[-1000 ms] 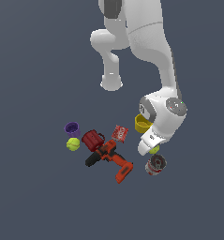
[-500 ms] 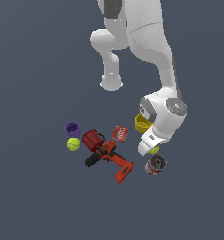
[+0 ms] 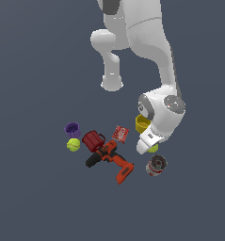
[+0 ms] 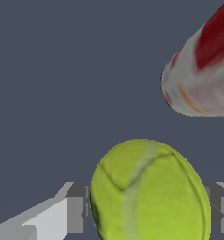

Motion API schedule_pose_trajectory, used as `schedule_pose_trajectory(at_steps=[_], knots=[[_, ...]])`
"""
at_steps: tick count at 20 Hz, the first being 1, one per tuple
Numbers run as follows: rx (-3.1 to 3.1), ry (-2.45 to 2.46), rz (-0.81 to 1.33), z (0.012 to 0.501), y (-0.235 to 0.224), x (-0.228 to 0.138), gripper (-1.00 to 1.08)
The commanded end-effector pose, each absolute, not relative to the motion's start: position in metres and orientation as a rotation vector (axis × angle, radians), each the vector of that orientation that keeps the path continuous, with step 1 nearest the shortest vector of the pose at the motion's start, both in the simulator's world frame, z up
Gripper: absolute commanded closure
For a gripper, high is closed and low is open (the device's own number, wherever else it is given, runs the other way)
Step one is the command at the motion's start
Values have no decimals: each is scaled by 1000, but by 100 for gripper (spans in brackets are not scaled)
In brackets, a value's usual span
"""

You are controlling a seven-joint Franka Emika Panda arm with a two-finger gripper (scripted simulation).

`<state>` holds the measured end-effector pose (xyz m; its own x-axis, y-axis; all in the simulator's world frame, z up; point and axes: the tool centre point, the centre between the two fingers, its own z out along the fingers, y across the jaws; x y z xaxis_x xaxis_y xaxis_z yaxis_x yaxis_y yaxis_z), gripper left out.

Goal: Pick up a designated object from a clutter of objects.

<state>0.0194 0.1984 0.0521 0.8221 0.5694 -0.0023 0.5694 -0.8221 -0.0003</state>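
Observation:
The designated object, a yellow-green tennis ball with pale seams, fills the space between my two fingers in the wrist view, and both pads sit against its sides. My gripper is shut on it, low over the floor, between the yellow cup and the silver can. In the exterior view only a sliver of this ball shows under the hand. The clutter of objects spreads toward the exterior view's left.
The silver can lies very close beside the gripped ball. A red box, dark red mug, orange-and-black drill, purple cup and a second yellow-green ball lie further toward the exterior view's left.

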Motion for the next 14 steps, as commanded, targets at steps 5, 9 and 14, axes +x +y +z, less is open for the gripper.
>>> schedule_pose_trajectory(at_steps=[5,9,14], knots=[[2998,936,0,80,174,14,108],[2997,936,0,106,151,8,108],[2998,936,0,146,116,-2,108]])
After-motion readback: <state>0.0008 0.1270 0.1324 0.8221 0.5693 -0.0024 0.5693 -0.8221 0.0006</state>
